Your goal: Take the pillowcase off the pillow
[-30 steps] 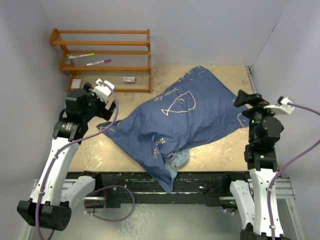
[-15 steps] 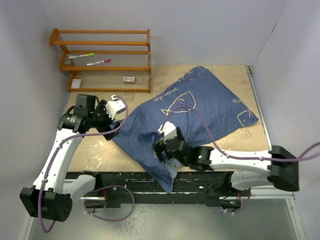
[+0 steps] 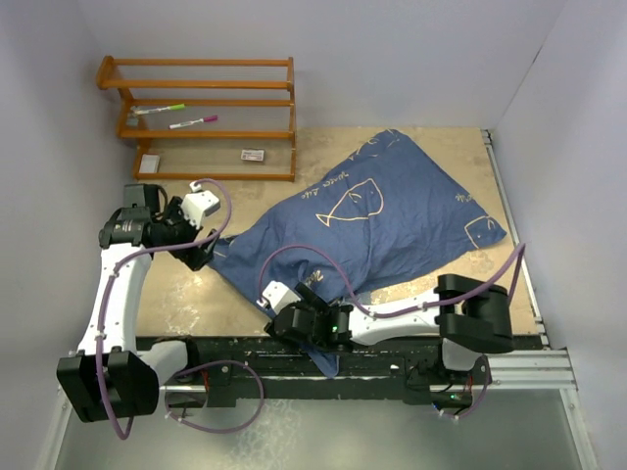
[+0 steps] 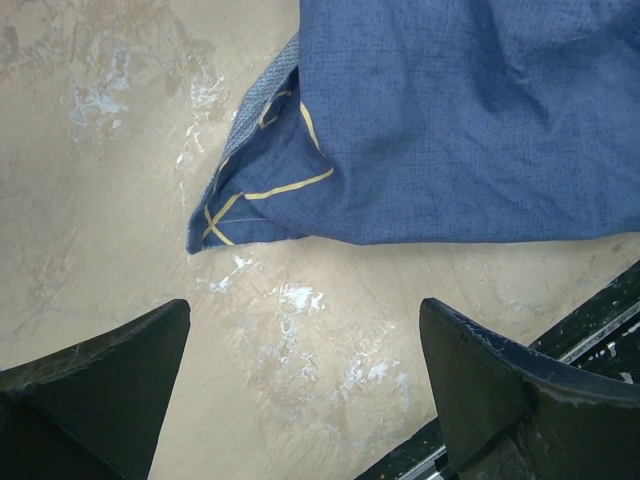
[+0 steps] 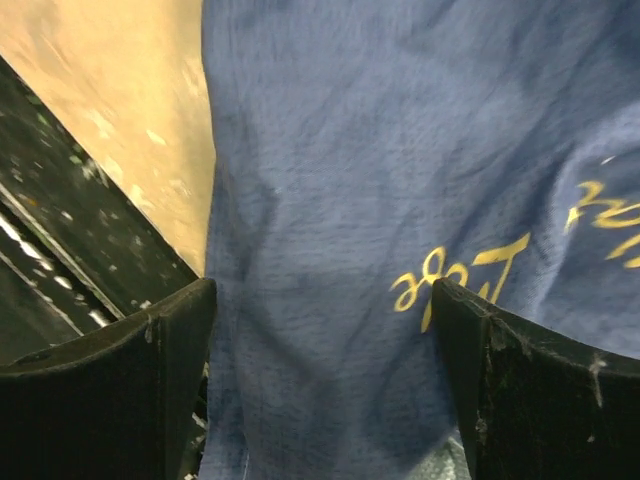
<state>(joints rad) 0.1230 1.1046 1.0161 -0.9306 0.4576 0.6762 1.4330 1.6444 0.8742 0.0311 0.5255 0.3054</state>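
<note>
Diagonally across the table lay the pillowcase, blue with cream fish and script, one end near the far right corner and the other hanging over the near edge. The left end effector hovered with its jaws spread wide above bare table, just beside the pillowcase's left corner and apart from it. The right end effector sat low at the near edge, its fingers standing wide apart over the blue fabric by a line of cream script; whether they touched the cloth could not be told
</note>
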